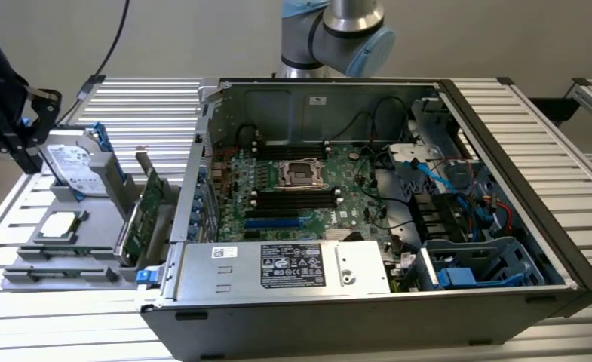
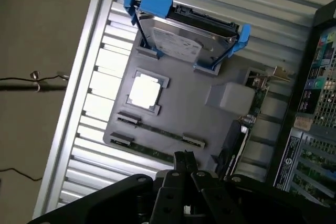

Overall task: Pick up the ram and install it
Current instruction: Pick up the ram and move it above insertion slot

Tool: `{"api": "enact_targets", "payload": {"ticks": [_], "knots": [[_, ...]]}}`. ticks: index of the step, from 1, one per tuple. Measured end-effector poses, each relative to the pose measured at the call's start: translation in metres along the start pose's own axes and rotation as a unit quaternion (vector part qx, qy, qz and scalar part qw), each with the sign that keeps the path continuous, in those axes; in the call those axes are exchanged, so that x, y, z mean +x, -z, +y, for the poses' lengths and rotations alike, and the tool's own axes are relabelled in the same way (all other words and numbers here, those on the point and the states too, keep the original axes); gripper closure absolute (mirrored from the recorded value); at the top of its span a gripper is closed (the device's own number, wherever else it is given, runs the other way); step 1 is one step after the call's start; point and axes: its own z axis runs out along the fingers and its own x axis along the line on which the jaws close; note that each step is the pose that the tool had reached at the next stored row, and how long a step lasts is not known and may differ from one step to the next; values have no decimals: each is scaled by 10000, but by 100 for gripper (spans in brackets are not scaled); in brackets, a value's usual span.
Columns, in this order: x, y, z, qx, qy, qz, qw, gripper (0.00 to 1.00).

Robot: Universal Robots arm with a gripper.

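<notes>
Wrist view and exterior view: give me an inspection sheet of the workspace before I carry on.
Surface: slatted metal table, carrying an open computer case and a grey tray.
Job's things: ram lying in the tray; motherboard memory slots look empty.
Clutter: hard drive, processor, expansion card on the tray.
Tool: tool shut, holding nothing seen, well above the tray.
Cables: blue cables inside the case; black cable behind the table.
Surroundings: robot arm, plain wall.
</notes>
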Motion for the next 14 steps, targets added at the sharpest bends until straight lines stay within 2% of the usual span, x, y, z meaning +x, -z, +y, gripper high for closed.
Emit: {"api": "enact_targets", "payload": {"ticks": [3,7,11,14], "knots": [[-1,-30,-1,5,275,13,9996,89],[-2,-70,-3,11,634,30,9980,89],[-2,-105,-5,18,999,46,9950,89],[-3,-126,-6,22,1268,59,9919,89]]}}
